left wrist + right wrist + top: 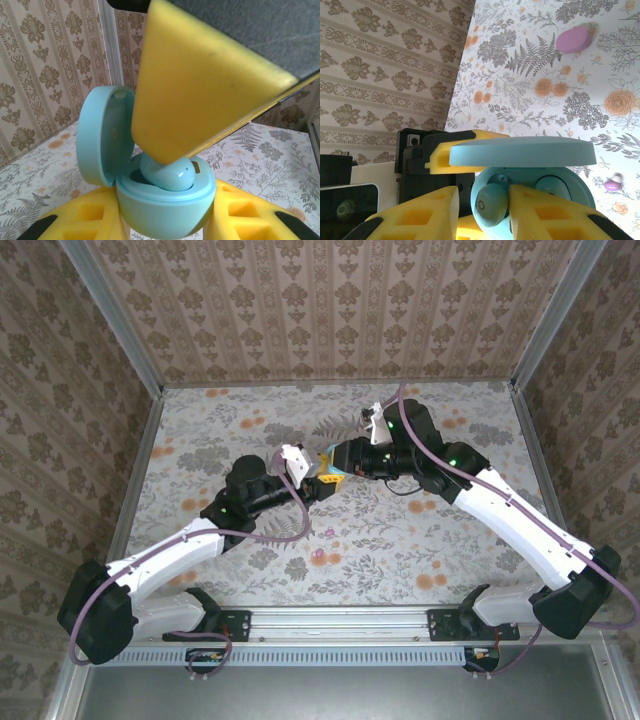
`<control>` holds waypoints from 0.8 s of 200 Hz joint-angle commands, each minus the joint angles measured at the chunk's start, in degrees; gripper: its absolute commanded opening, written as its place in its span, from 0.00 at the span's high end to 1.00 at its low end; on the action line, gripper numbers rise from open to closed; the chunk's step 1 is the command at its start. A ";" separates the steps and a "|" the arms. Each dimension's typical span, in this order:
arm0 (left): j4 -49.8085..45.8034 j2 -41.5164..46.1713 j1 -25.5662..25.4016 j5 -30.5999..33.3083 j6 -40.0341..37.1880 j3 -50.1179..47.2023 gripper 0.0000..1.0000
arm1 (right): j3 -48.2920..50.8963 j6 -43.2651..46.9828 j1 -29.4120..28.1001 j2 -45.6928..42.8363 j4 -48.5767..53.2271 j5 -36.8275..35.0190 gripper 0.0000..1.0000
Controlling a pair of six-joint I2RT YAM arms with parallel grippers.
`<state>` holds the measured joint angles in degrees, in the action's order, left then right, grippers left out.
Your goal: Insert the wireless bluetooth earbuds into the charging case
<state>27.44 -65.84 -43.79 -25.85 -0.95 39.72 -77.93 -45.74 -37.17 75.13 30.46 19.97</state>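
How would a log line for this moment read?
left hand: grips open cyan case | right hand: on bud in it | pink case: on cloth

Showing white shells (170,555) on the long links behind each hand and black housings (245,485) at the joints, with a small green light (452,460) glowing just behind the wrist. Trailing a mauve cable (306,520) back from each hand along the arm. Ending in blocky yellow fingers (75,220) with hollow pockets (97,212) in their faces and black strips (42,226) at the outer edges.
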 commanded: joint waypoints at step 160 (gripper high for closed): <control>2.66 1.49 -0.15 0.18 -0.98 -0.18 0.72 | 2.44 -0.47 5.07 -8.15 -4.38 -3.48 0.60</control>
<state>27.90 -65.84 -43.79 -25.45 -0.97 39.70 -77.87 -45.41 -34.28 68.07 28.71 18.22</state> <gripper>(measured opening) 0.335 0.399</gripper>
